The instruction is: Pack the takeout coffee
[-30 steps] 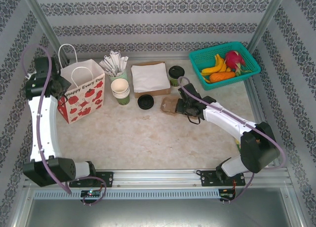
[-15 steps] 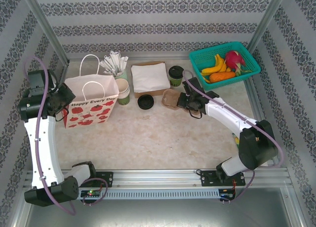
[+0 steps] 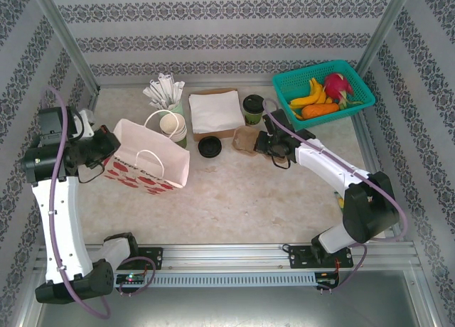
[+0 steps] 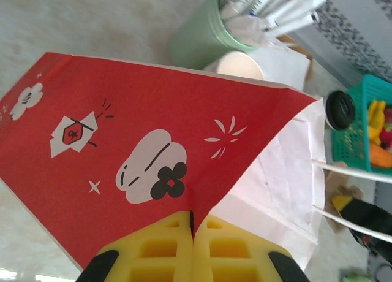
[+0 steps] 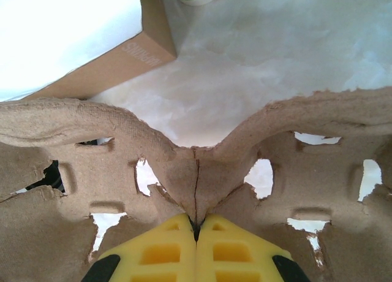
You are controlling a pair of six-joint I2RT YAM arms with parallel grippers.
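The paper bag (image 3: pixel 149 160) is matt paper, printed red outside, plain white inside, creased. The cup carrier (image 5: pixel 196 147) is brown moulded pulp: rough, fibrous, ragged at the cut-outs. The box (image 5: pixel 122 55) is smooth brown cardboard. The takeout coffee (image 3: pixel 253 108) is a green paper cup with a black plastic lid. The basket (image 3: pixel 313 69) is teal plastic mesh. The desk (image 3: pixel 234 199) is pale, marbled and smooth, with a faint sheen. The left claw (image 4: pixel 193 230) and right claw (image 5: pixel 196 230) are yellow, matt and moulded.

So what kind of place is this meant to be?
Probably a mock café takeout station set up for robot practice: a lidded takeout coffee, a printed paper bag and a cardboard cup carrier.
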